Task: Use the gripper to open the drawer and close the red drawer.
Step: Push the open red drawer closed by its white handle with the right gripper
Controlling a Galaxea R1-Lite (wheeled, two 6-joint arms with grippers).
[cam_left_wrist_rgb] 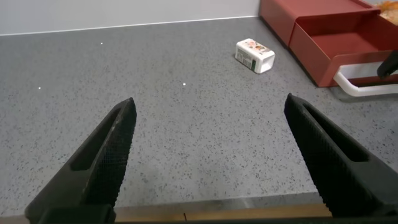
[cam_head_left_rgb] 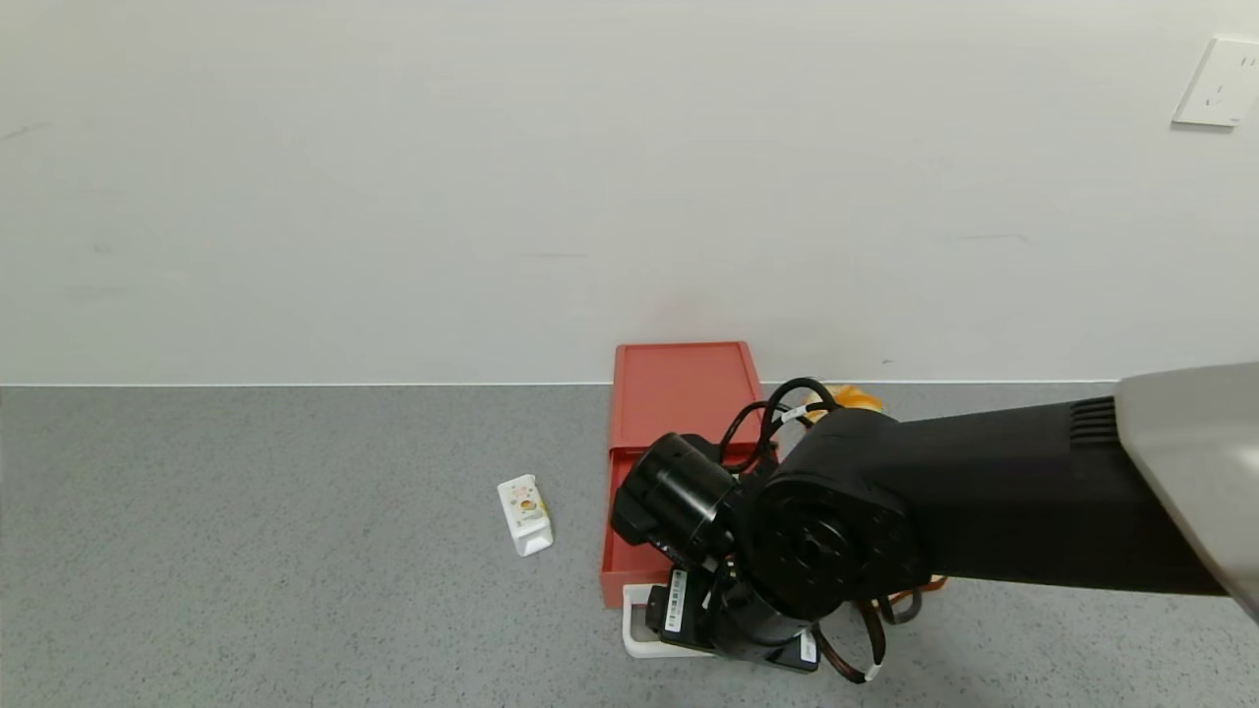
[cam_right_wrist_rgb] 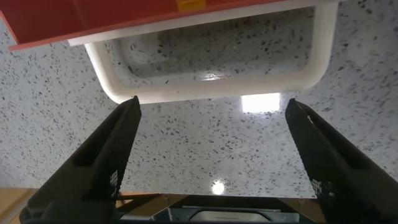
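The red drawer (cam_head_left_rgb: 679,393) stands against the wall with its tray slid out toward me. Its white loop handle (cam_head_left_rgb: 637,644) lies at the tray's front. My right gripper (cam_head_left_rgb: 681,618) hangs over that handle, pointing down. In the right wrist view the gripper (cam_right_wrist_rgb: 212,104) is open and empty, and the handle (cam_right_wrist_rgb: 211,84) lies just past the fingertips, not between them. My left gripper (cam_left_wrist_rgb: 211,102) is open and empty, well above the table near its front edge. From there the drawer (cam_left_wrist_rgb: 336,43) and the handle (cam_left_wrist_rgb: 367,86) show far off.
A small white carton (cam_head_left_rgb: 525,514) lies on the grey table to the left of the drawer; it also shows in the left wrist view (cam_left_wrist_rgb: 255,55). An orange object (cam_head_left_rgb: 852,398) sits behind the right arm, by the drawer. The white wall runs close behind.
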